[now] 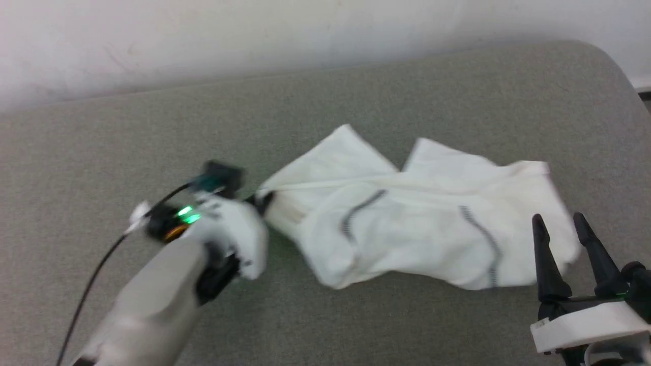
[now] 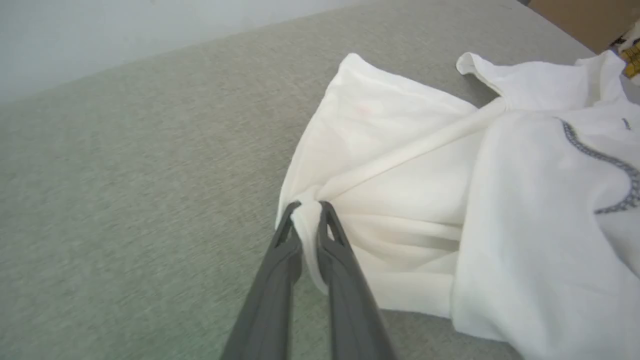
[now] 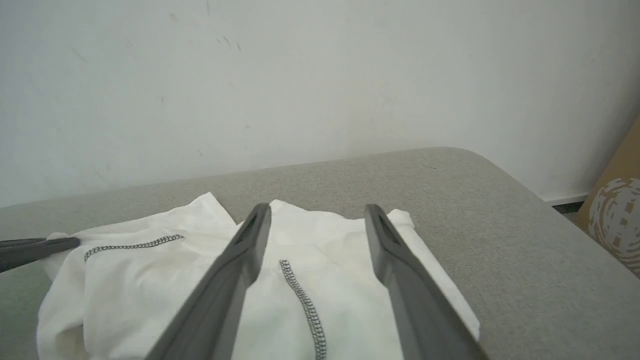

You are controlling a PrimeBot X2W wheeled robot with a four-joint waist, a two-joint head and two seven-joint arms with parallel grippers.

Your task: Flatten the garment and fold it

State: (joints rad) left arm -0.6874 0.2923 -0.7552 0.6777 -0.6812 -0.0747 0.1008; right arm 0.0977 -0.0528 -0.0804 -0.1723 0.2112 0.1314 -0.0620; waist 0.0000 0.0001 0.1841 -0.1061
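The garment (image 1: 417, 223) is a crumpled white cloth with grey stitched seams, lying on the grey padded table (image 1: 325, 107). My left gripper (image 2: 309, 206) is shut on a pinched fold at the garment's (image 2: 400, 200) left edge; in the head view the left gripper (image 1: 260, 200) sits at that same edge. Over the right end of the garment (image 3: 320, 280), my right gripper (image 1: 559, 219) hangs open with nothing between its fingers. Seen from the right wrist, the right gripper (image 3: 317, 210) points across the cloth, and the left fingers (image 3: 40, 247) reach the far left edge.
A pale wall (image 1: 254, 35) runs behind the table. The table's rounded right corner (image 3: 480, 160) drops off to a brown cardboard box (image 3: 617, 215) on the floor. Bare table surface lies left of and in front of the garment.
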